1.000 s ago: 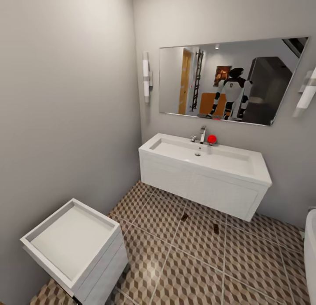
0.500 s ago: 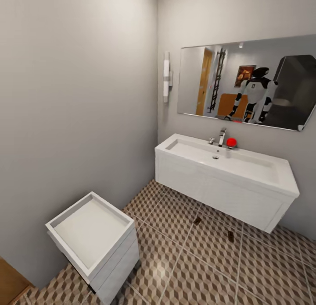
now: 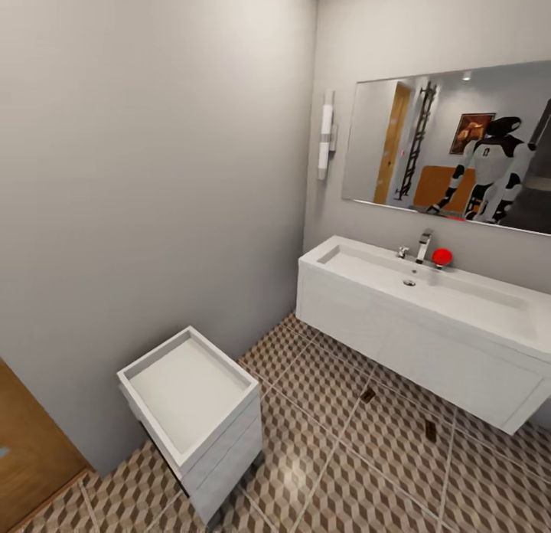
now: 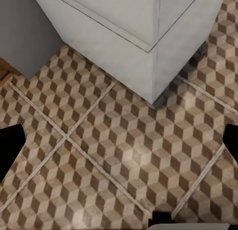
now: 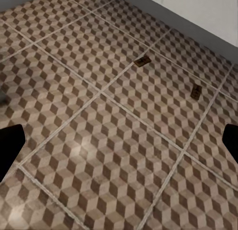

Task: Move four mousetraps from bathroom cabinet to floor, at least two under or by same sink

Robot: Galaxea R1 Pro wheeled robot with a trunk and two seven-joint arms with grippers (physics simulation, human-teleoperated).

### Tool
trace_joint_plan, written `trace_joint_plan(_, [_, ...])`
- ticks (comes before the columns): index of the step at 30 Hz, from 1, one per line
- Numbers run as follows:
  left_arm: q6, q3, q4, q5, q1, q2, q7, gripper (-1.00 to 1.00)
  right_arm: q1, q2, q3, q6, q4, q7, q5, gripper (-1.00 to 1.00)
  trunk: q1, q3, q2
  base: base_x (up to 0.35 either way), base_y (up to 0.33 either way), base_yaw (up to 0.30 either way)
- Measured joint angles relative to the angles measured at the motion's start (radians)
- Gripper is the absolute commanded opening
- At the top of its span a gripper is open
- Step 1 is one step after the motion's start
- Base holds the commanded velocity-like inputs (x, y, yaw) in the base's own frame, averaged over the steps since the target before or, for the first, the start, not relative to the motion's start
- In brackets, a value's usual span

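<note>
Two small tan mousetraps lie on the cube-patterned bathroom floor [image 3: 329,456] in front of the white wall-hung bathroom sink [image 3: 428,295]: one mousetrap [image 3: 368,394] below its middle, the other [image 3: 430,432] further right. The right wrist view shows the same two mousetraps [image 5: 142,61] [image 5: 196,92] on the tiles. My right gripper [image 5: 119,143] hangs open over bare tiles, well short of them. My left gripper [image 4: 119,145] is open too, above the floor [image 4: 99,155] beside a white drawer unit. An orange-brown wooden panel [image 3: 30,449] shows at the lower left; it is a door, not the cabinet.
A low white drawer unit [image 3: 191,410] with a tray-like top stands against the left wall, its corner close to my left gripper [image 4: 129,36]. A wide mirror [image 3: 459,150] above the sink reflects the robot. A red ball [image 3: 441,256] sits by the chrome tap [image 3: 423,246].
The head view has swung left, so the sink, mirror and drawer unit sit further right in the picture. The wooden panel has come into view at the lower left. The mousetraps have not moved.
</note>
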Motion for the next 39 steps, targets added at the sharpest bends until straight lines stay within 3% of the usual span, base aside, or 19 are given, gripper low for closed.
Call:
trace_joint_plan(11, [0.001, 0.000, 0.000, 0.000, 0.000, -0.002, 0.000, 1.00, 0.000, 0.012, 0.000, 0.000, 0.003, 0.000, 0.000, 1.00, 0.000, 0.000, 0.000, 0.000, 0.000, 0.258])
trace_joint_plan(39, [0.000, 0.000, 0.001, 0.000, 0.000, -0.003, 0.001, 1.00, 0.000, 0.014, 0.000, 0.005, 0.004, 0.000, 0.000, 1.00, 0.000, 0.000, 0.000, 0.000, 0.000, 0.258])
